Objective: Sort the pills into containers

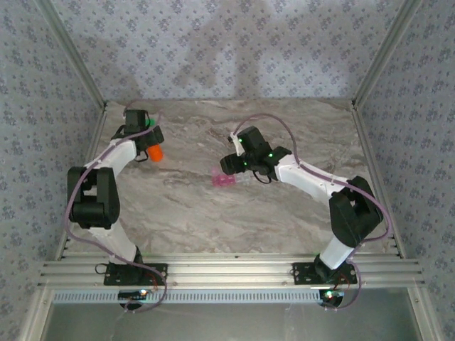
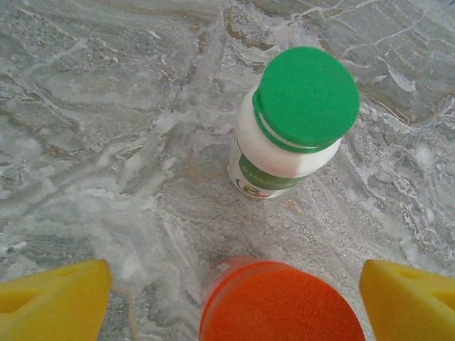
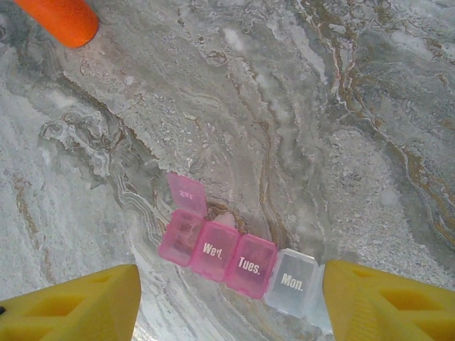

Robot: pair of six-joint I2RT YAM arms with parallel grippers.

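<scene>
Near counter middle: pill box (image 1: 226,180) (image 3: 234,259) is laid flat; "Wed." and "Tues." are pink, "Mon." is clear, and the pink lid beside "Wed." is flipped up.
Right gripper (image 3: 227,305): held open above the pill box.
Left gripper (image 2: 231,302): held open near the far-left corner, fingers spread either side of the orange-capped bottle (image 2: 281,309).
Green-capped bottle (image 2: 306,96): stood upright just beyond.

flat strip-shaped pill box of clear and pink plastic (image 3: 238,259) | lies flat near centre of marble table (image 1: 298,135) | pink end at 9 o'clock, clear end at 3 | Wed., Tues., Mon. closed | end pink lid (image 3: 186,193) open, toward 12
</scene>
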